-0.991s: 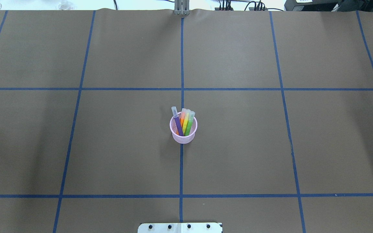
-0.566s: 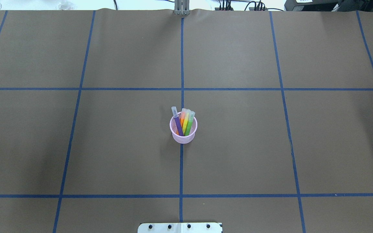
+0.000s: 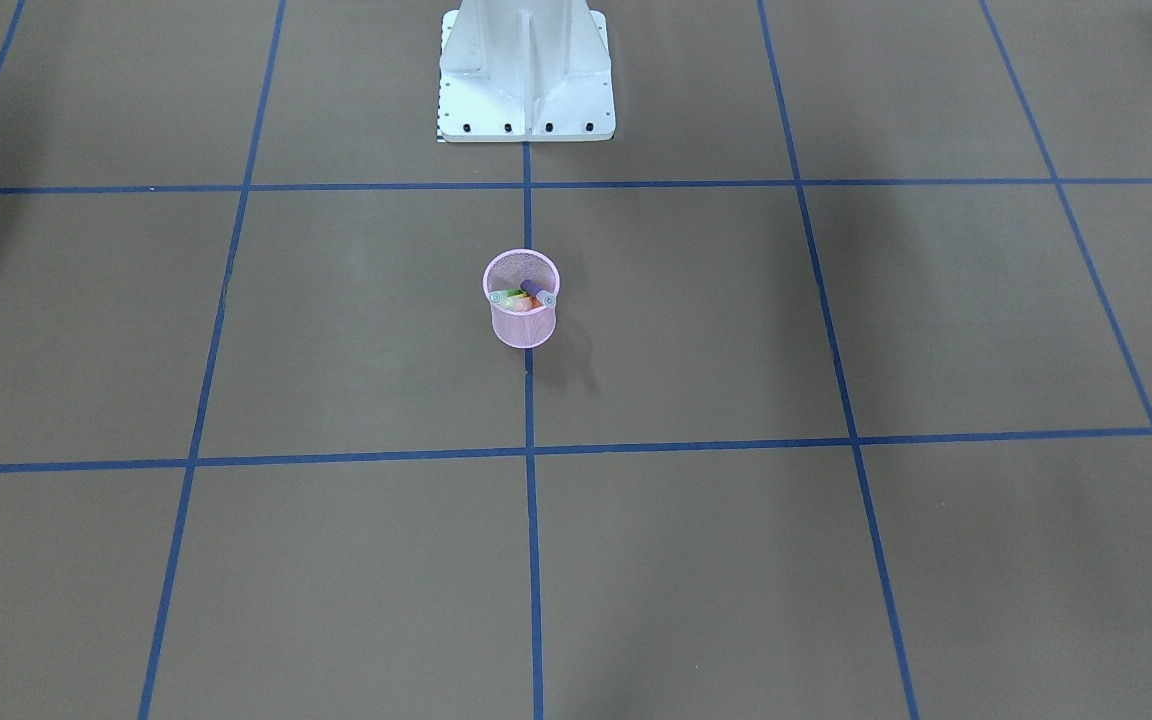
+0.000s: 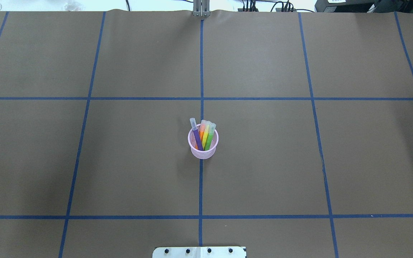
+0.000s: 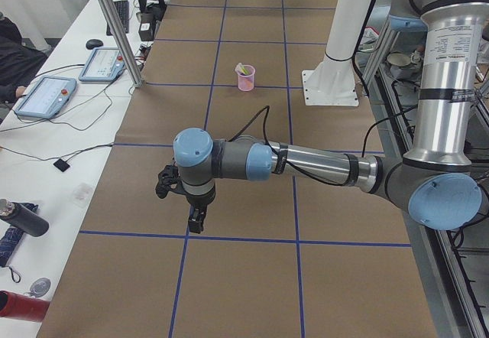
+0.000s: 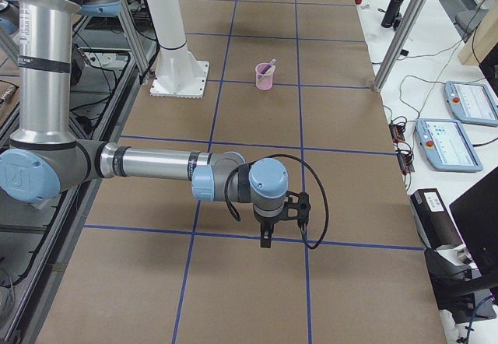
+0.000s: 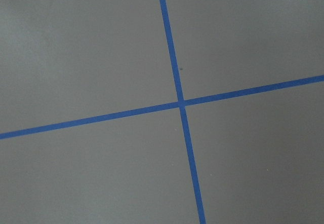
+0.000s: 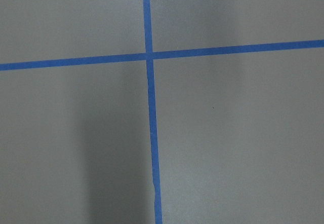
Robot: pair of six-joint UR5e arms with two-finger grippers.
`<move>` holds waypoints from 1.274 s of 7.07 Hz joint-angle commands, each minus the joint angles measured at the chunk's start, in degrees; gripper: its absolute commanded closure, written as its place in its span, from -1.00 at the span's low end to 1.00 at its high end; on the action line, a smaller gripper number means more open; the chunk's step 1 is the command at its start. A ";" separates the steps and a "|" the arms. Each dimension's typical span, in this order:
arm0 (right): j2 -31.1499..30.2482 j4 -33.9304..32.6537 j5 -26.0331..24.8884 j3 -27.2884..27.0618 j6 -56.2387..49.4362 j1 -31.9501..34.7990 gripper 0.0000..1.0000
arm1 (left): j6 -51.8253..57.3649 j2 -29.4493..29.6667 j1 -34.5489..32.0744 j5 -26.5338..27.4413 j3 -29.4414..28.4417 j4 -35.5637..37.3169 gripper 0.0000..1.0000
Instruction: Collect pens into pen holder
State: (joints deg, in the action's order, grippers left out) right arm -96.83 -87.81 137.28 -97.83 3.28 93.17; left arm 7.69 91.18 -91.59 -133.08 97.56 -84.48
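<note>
You'll find the pens (image 4: 205, 138) standing together in the pink pen holder (image 4: 203, 153) at the middle of the table (image 4: 264, 161). The left hand (image 5: 196, 220) and right hand (image 6: 265, 240) hang well apart from it, toward opposite table ends. You cannot tell whether either is clenched or released.

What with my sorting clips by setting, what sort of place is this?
Probably a robotics lab: a table gridded in blue tape, an industrial robot arm reaching over it, and teach pendants lying alongside.
</note>
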 commanded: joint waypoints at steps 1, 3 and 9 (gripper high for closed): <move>-0.82 -0.69 -0.08 -4.11 0.68 0.34 -1.00 | -0.04 -0.04 0.10 0.10 0.00 0.01 -0.99; -0.11 -8.58 0.10 -8.41 0.68 0.26 -1.00 | -0.04 -0.04 0.18 0.10 0.09 0.01 -0.99; -0.20 -8.08 0.01 -7.73 0.59 -0.10 -1.00 | 1.01 -2.85 0.10 -0.42 -0.01 -2.00 -0.99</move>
State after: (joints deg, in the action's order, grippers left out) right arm -97.04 -95.89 137.29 -105.62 3.91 93.13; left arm 8.56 89.34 -91.41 -133.34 97.27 -85.57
